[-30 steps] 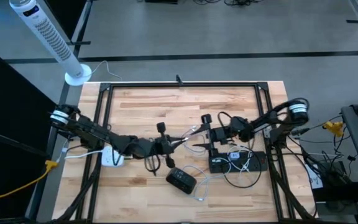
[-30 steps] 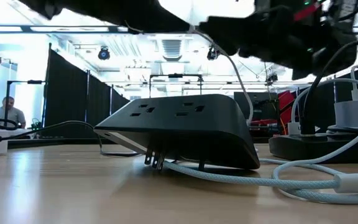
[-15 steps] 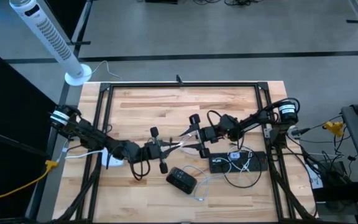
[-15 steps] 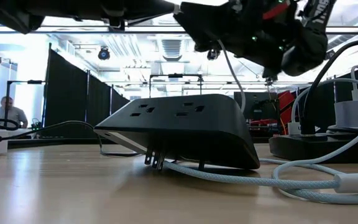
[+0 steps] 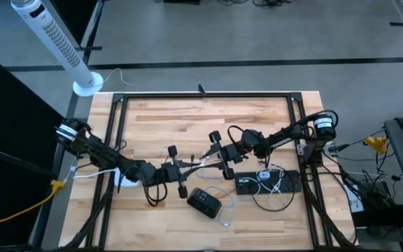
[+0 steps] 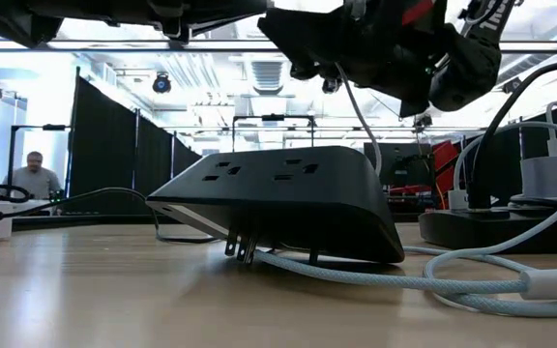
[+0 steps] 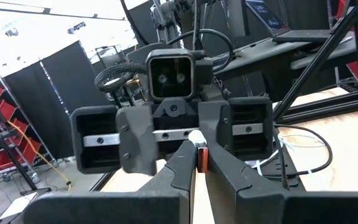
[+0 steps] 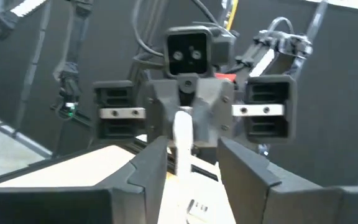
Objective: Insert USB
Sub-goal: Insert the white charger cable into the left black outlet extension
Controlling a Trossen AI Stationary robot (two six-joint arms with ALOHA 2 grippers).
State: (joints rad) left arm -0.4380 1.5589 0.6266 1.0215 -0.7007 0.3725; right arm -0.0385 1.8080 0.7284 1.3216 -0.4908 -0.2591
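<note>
left pincer (image 5: pixel 196 165) facing right pincer (image 5: pixel 211 158), charger (image 5: pixel 204 202) below

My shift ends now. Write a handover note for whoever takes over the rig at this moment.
Left gripper: shut on the white USB plug with an orange side, held above the wooden table.
Right gripper: open, facing the left one, fingers either side of the plug, not gripping.
Black wedge-shaped outlet block and black power strip lie on the table.
Done: plug lifted.
Left: probably a hand-off, then insertion.
</note>
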